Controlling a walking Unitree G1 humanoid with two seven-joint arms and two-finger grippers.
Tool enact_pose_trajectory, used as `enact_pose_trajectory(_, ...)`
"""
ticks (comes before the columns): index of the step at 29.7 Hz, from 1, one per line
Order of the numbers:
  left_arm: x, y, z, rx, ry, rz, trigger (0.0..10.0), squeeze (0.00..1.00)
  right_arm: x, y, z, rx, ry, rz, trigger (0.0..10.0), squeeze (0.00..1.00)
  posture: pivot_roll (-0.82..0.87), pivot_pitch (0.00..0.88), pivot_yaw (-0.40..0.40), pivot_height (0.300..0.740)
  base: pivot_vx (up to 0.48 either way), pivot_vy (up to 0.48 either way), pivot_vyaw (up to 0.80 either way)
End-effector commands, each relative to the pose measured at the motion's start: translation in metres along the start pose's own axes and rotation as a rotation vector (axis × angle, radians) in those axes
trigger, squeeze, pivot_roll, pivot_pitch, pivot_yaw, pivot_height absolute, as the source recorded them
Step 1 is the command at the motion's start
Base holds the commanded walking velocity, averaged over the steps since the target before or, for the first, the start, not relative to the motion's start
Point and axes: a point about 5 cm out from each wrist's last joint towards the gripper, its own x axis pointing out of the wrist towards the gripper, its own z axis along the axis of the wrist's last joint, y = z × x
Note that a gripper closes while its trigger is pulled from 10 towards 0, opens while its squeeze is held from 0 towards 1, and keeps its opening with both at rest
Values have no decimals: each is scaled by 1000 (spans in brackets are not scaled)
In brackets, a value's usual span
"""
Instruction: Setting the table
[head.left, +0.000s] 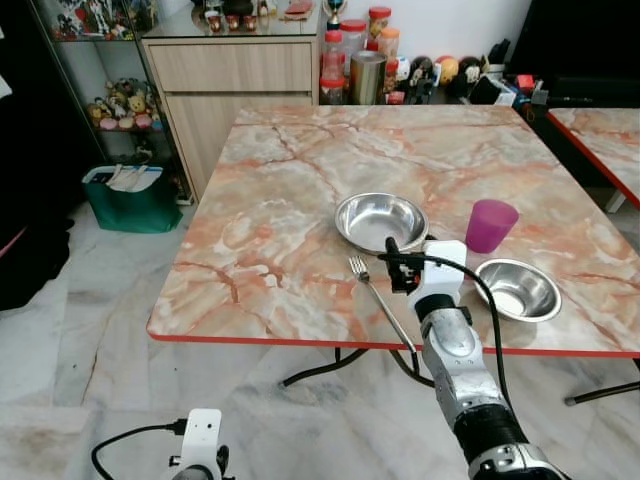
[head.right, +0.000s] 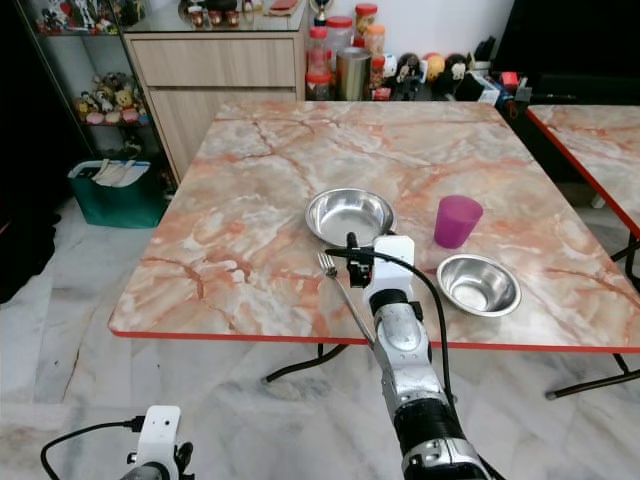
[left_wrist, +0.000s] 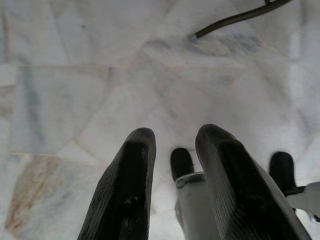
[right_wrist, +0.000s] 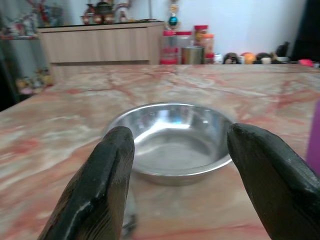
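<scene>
On the marble counter (head.left: 280, 200) before me I count two steel bowls, one purple cup (head.left: 490, 225) and one fork (head.left: 378, 297). My right end effector (right_wrist: 175, 170) hovers with fingers spread wide, the larger bowl (head.left: 380, 221) just beyond it, the fork at its left, the smaller bowl (head.left: 517, 290) at its right. My left end effector (left_wrist: 172, 175) hangs over the floor, fingers narrowly apart.
</scene>
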Motion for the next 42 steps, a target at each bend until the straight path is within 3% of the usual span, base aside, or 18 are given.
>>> enact_pose_trajectory(1, -1, 3, -3, 16, 15, 6, 10000, 0, 0, 2, 3, 0, -5, 5, 10000, 0, -25, 0, 9, 740, 0, 0, 0)
enact_pose_trajectory(11, -2, 4, -7, 20, 24, 5, 10000, 0, -10, 5, -9, -22, 84, 43, 10000, 0, -27, 0, 11, 740, 0, 0, 0)
enact_pose_trajectory(12, -2, 4, -7, 21, 25, 3, 10000, 0, -8, 1, -8, -6, 98, 30, 10000, 451, -30, 0, 14, 740, 0, 0, 0)
enact_pose_trajectory(13, -2, 4, -7, 21, 26, 2, 10000, 0, -6, 0, -7, 3, 101, 30, 10000, 1000, -30, 0, 14, 740, 0, 0, 0)
enact_pose_trajectory(18, -1, 3, -5, 27, 26, -1, 10000, 0, 2, -7, -7, -12, 158, 28, 10000, 1000, -33, 0, 19, 740, 0, 0, 0)
enact_pose_trajectory(19, -1, 2, -4, 26, 24, -2, 10000, 0, 5, -6, -6, -14, 183, 44, 10000, 745, -27, 0, 17, 740, 0, 0, 0)
enact_pose_trajectory(20, -1, 2, -4, 26, 24, -2, 10000, 0, 5, -6, -6, -14, 183, 44, 10000, 745, -27, 0, 17, 740, 0, 0, 0)
enact_pose_trajectory(21, -1, 2, -4, 24, 24, -1, 10000, 0, 7, -5, -7, -27, 214, 66, 10000, 0, -26, 0, 17, 740, 0, 0, 0)
enact_pose_trajectory(29, -1, 2, -5, 12, 34, -1, 10000, 0, 16, -5, -4, -30, 288, 162, 10000, 0, -24, 0, 14, 740, 0, 0, 0)
enact_pose_trajectory(42, -1, 0, -6, 1, 37, -7, 10000, 0, 22, -11, -13, -37, 365, 179, 10000, 0, -21, 0, 17, 740, 0, 0, 0)
